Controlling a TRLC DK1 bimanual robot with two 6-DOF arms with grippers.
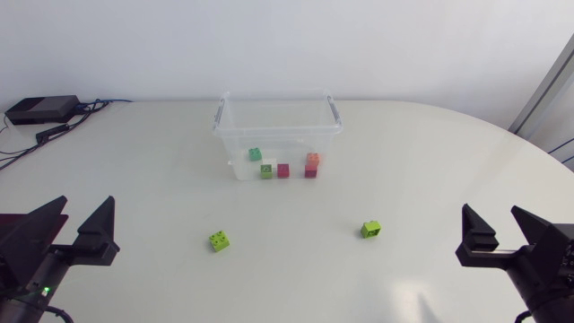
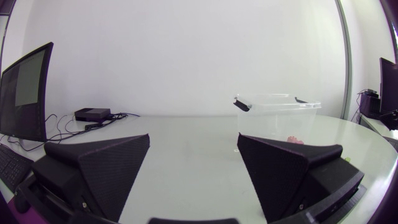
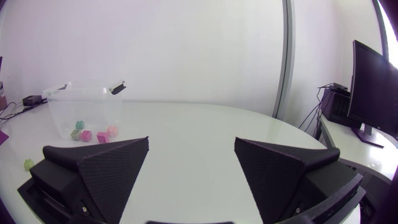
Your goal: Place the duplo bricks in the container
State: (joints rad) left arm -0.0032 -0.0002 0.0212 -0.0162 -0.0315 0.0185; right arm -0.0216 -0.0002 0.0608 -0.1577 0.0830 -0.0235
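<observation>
1. Out on the open table, two duplo bricks sit loose and well apart: left lime brick (image 1: 219, 240), right lime brick (image 1: 370, 230). Several more are already inside the clear container (image 1: 278, 135).
2. Left gripper (image 1: 86, 213) and right gripper (image 1: 491, 217) are both spread wide, holding nothing.
3. Looks like a fresh pick is up next. Each arm needs to reach over its nearer brick, drop down and straddle it.

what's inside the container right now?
Through the clear container wall: teal brick, green brick, crimson brick, orange brick. The orange one may sit on another; can't tell.
</observation>
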